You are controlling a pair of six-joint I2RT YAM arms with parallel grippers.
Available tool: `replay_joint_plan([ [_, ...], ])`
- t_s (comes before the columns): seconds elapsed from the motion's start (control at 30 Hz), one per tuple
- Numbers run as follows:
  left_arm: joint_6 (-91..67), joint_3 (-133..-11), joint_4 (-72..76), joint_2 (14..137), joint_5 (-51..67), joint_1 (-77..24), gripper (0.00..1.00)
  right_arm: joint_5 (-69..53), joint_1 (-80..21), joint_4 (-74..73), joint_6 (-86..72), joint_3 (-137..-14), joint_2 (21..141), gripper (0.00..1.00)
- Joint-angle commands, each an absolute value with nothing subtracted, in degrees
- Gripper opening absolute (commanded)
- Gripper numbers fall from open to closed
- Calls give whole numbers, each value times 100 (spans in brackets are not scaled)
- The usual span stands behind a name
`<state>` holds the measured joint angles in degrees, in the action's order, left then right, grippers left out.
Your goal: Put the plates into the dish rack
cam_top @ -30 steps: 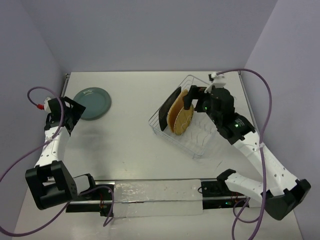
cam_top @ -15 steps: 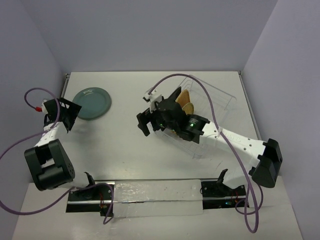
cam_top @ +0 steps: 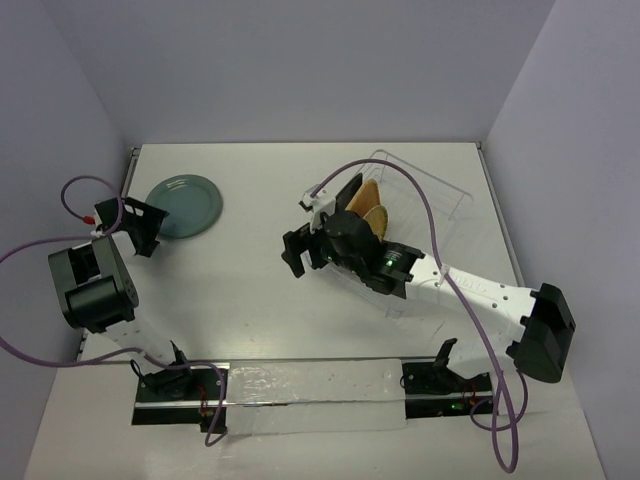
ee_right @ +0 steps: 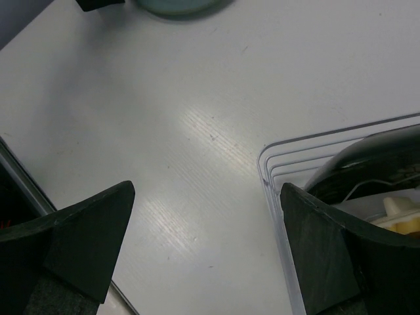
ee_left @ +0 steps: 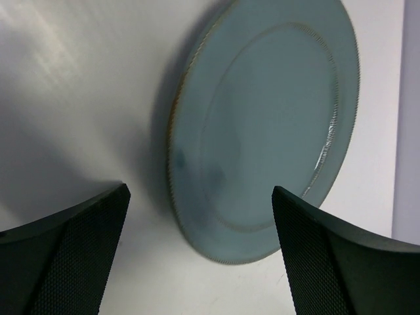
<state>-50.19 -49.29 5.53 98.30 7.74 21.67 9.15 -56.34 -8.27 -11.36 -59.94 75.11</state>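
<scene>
A round teal-grey plate (cam_top: 184,206) lies flat at the table's far left; in the left wrist view the teal plate (ee_left: 262,125) fills the space just ahead of my open left gripper (ee_left: 200,262), which holds nothing. From above, the left gripper (cam_top: 140,225) sits at the plate's near-left rim. The wire dish rack (cam_top: 455,200) stands right of centre with a black plate (cam_top: 345,205) and woven bamboo plates (cam_top: 368,205) upright inside. My right gripper (cam_top: 298,250) hangs open and empty over bare table just left of the rack; its wrist view shows the rack corner (ee_right: 275,164) and the black plate (ee_right: 367,157).
Purple cables loop from both arms, one arching over the dish rack. Grey walls close in the table at the back and on both sides. A rail with the arm bases (cam_top: 300,385) runs along the near edge.
The right arm swung out of the rack to the table on its left, still open. The left arm reached forward and down, its gripper staying by the teal plate.
</scene>
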Motion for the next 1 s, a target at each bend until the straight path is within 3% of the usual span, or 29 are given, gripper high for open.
replay_joint_plan([
  [0.0, -5273, -5219, 1167, 10306, 1028, 2215, 95, 1213, -5651, -431, -1301, -5920, 7086, 100],
  [0.33, -5577, -5184, 1494, 10710, 1083, 2215, 78, 1424, -5651, -431, -1327, -5782, 6801, 100],
  [0.77, -6159, -4535, 2620, 10899, 1365, 2319, 71, 1656, -5653, -429, -1249, -5824, 6704, 100],
  [0.97, -6237, -4482, 2744, 10912, 1393, 2320, 53, 1758, -5637, -423, -1305, -5751, 6563, 100],
])
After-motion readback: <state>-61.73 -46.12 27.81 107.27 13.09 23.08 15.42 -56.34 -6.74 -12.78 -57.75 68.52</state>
